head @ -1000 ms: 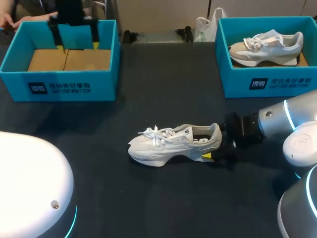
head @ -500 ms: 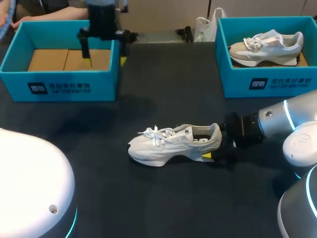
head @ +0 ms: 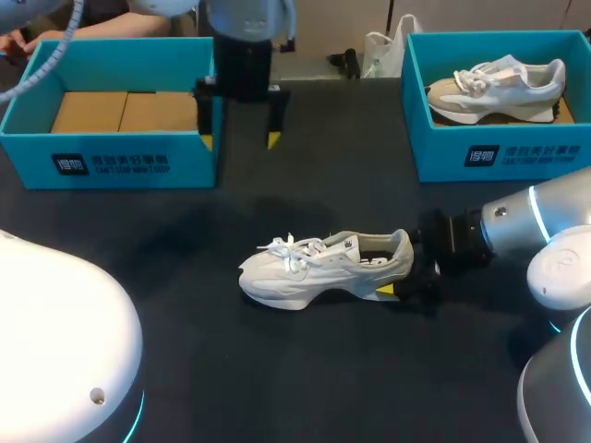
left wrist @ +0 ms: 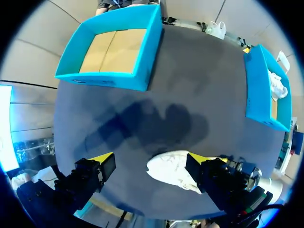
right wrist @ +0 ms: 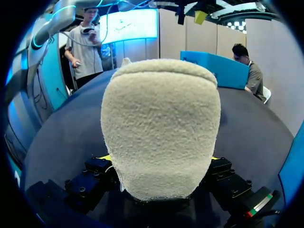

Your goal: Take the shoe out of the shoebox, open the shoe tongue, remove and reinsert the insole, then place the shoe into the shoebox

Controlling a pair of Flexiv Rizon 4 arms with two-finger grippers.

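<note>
Head view — right gripper (head: 403,277) tight on shoe (head: 319,269) heel, left gripper (head: 239,139) wide beside left shoebox (head: 120,164).

The shoe heel (right wrist: 160,128) fills the view, seemingly gripped between the jaws.

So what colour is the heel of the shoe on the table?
The shoe heel is cream; best seen in right wrist view.

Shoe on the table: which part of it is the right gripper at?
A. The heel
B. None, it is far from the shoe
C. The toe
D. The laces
A: the right gripper has a finger on either side of the heel of the shoe, and the toe points away from it.
</note>
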